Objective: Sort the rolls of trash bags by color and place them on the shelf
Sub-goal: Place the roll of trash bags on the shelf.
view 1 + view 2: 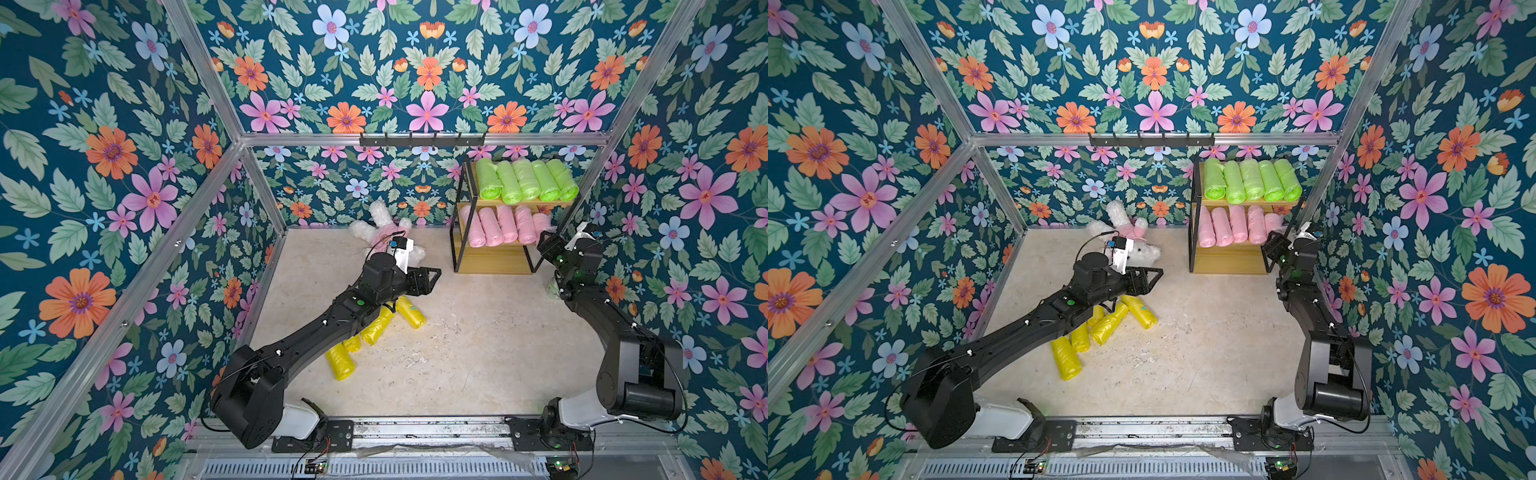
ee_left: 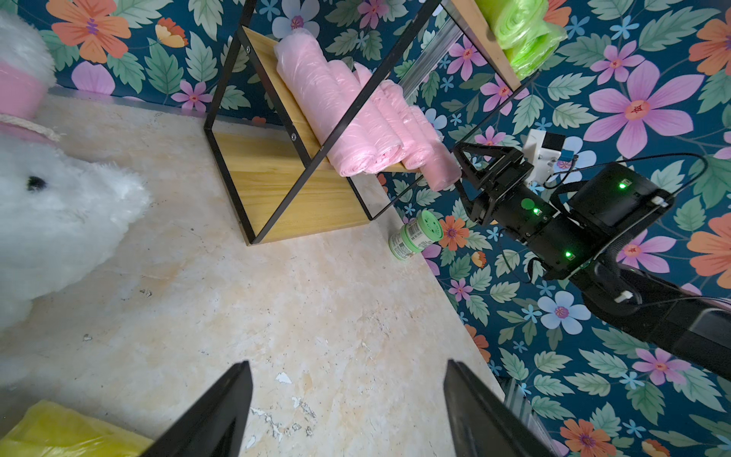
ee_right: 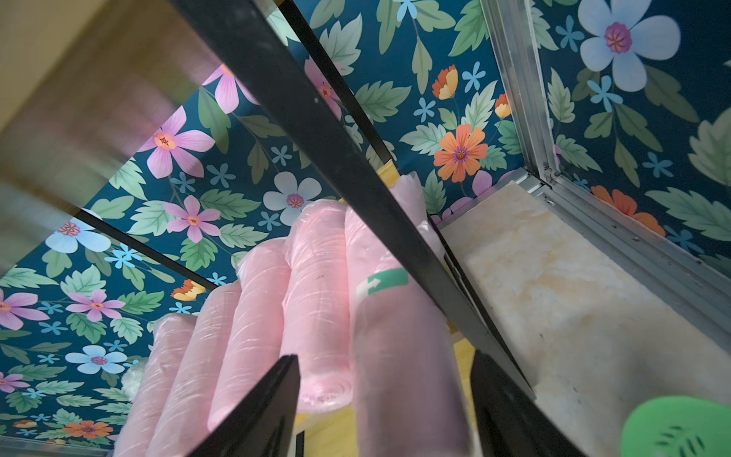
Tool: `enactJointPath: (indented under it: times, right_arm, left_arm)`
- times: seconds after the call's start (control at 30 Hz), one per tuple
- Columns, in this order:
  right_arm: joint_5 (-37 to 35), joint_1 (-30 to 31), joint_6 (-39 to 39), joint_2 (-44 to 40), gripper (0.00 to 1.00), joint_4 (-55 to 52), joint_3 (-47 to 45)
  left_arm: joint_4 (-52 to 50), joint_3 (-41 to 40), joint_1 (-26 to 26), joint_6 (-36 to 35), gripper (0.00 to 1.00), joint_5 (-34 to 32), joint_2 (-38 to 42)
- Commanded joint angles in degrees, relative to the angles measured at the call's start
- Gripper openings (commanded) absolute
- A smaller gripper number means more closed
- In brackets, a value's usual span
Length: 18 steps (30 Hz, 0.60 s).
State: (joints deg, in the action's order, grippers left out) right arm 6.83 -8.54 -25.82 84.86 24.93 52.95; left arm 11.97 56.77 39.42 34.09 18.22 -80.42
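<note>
Pale stone floor (image 1: pixel 478 353), floral walls (image 1: pixel 104 166).
My left pincer (image 2: pixel 348 362) gapes over open floor; my right pincer (image 3: pixel 385 356), apart, straddles a pink roll (image 3: pixel 403 395) on the shelf (image 1: pixel 494 264).

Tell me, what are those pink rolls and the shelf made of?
The pink rolls look like thin plastic film, glossy and slightly see-through, with crinkles and highlights. The shelf has pale matte boards showing grain, likely wood or a wood-look laminate; its thin black bars seem painted metal.

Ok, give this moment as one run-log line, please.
left gripper: open, empty, above table | right gripper: open around end pink roll, middle tier of shelf | yellow rolls: on table
</note>
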Motion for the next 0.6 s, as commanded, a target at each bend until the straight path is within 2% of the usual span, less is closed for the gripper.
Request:
enactJointPath:
  times: [0.0,0.2,0.4,0.47,0.57]
  right_arm:
    - [-0.85,-0.18,0.93,-0.73,0.75,-0.11,-0.10]
    - [-1.18,-0.55,1.13,-2.00,0.78,-1.69,-0.27]
    - [-1.21,-0.99,1.26,-7.82,0.77,-3.88,-3.66]
    - [-0.86,-0.97,1.31,-9.99,0.74,-5.00,-5.33]
    - [-0.74,-1.07,1.34,-12.21,0.62,-6.28,-7.62]
  left_arm:
    - [0.78,-0.08,0.04,-0.78,0.82,0.34,0.27]
    - [0.79,-0.08,0.04,-0.69,0.81,0.50,0.27]
    - [0.60,-0.26,0.04,-0.86,0.81,0.24,0.62]
    - [0.60,-0.26,0.04,-0.95,0.81,0.31,0.53]
    - [0.78,-0.17,0.04,-1.03,0.81,0.55,0.29]
